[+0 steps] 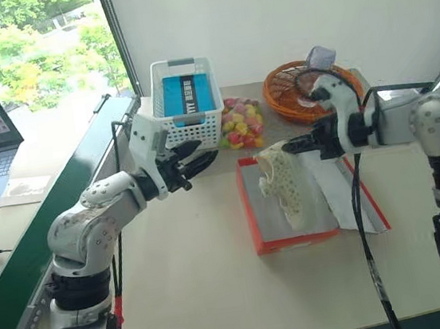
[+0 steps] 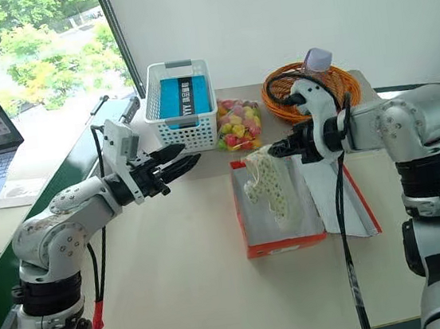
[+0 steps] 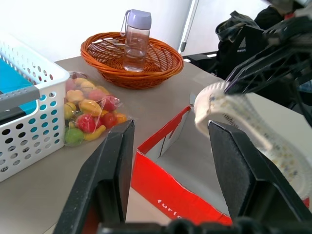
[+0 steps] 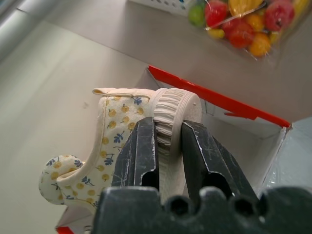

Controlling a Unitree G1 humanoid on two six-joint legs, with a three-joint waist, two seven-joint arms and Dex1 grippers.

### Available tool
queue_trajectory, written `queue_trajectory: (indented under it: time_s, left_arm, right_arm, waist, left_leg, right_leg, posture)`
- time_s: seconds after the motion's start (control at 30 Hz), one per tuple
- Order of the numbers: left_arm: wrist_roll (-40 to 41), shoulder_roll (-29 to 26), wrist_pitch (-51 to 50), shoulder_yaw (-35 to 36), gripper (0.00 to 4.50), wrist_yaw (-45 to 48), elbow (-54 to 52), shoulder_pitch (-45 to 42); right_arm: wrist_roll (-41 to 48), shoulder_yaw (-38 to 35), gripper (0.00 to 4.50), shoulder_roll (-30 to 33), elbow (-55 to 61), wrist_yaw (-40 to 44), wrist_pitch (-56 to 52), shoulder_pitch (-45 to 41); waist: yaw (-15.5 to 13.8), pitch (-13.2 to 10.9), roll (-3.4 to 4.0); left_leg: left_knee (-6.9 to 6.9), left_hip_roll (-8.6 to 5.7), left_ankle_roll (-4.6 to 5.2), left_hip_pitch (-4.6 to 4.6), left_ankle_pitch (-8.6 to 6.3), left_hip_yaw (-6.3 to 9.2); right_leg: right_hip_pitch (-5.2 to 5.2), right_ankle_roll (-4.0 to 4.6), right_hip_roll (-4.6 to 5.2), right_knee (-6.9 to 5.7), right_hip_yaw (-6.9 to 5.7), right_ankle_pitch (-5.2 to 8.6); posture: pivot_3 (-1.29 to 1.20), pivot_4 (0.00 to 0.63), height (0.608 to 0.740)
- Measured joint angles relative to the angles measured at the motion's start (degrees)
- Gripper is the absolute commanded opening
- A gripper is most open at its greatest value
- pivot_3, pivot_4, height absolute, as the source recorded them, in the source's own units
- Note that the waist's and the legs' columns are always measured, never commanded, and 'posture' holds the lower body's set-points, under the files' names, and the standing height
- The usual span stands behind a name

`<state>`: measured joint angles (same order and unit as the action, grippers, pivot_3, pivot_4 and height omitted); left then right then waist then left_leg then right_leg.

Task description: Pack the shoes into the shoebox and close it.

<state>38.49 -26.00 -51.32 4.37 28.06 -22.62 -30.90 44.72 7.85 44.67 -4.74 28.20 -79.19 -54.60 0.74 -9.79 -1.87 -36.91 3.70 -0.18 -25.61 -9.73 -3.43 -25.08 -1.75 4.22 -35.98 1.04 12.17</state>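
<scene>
Lowering shoe (image 1: 282,182) into box (image 1: 252,217): right tool (image 2: 276,149) pinches it at the ribbed heel edge, and it hangs toe-down over the open box, tip near or on the white lining; contact cannot be told. Fabric is cream with small yellow and blue flower print, per the right wrist view. Box sits on the surface (image 1: 196,296), red walls up, with a flat red-edged panel (image 1: 365,199), probably the lid, lying just beside it on the right.

Judgement: to do this well, tip the shoe until it lies flat along the box's long axis before letting go; released while upright, it could lean on a wall or flop over the rim. Keep it toward one side so a second shoe fits. No second shoe in sight.

Right tool: fingers (image 4: 141,151) pressed nearly together, gripping only the heel rim.

Left tool (image 1: 191,160): fingers (image 3: 114,165) spread partway, holding nothing, hovering level beside the box's left side, pointed at it, apart from it. White basket (image 1: 188,104), bag of colourful toy fruit (image 1: 241,124) and orange wicker basket (image 3: 131,58) with a bottle (image 3: 135,34) stand behind.
</scene>
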Motion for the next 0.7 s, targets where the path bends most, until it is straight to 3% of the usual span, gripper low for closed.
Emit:
queue_trajectory:
  time_s: [0.3, 0.7]
  left_arm:
    - [0.1, 0.1, -0.1, 0.1, 2.55, -1.5, -1.7, 1.1]
    - [0.2, 0.5, -0.2, 0.0, 2.55, -2.7, -1.9, 1.9]
  right_arm:
    - [-15.3, 10.0, 0.43, 1.0, -7.7, 8.3, 13.5, 2.0]
    - [-23.8, 10.7, 0.43, -0.8, -15.0, 15.6, 20.3, 2.3]
  waist:
    - [-0.1, 0.0, 0.0]
    - [-0.5, 0.0, -0.02]
  left_leg:
    - [-0.03, -0.02, 0.0, 0.02, 0.0, 0.0]
    - [-0.08, -0.02, 0.0, 0.06, 0.0, 0.01]
  right_leg:
    - [0.02, -0.01, 0.0, 0.0, -0.01, 0.0]
    - [0.1, -0.03, 0.01, -0.01, -0.03, -0.01]
  posture:
    - [0.0, 0.15, 0.74]
    - [0.0, 0.15, 0.74]
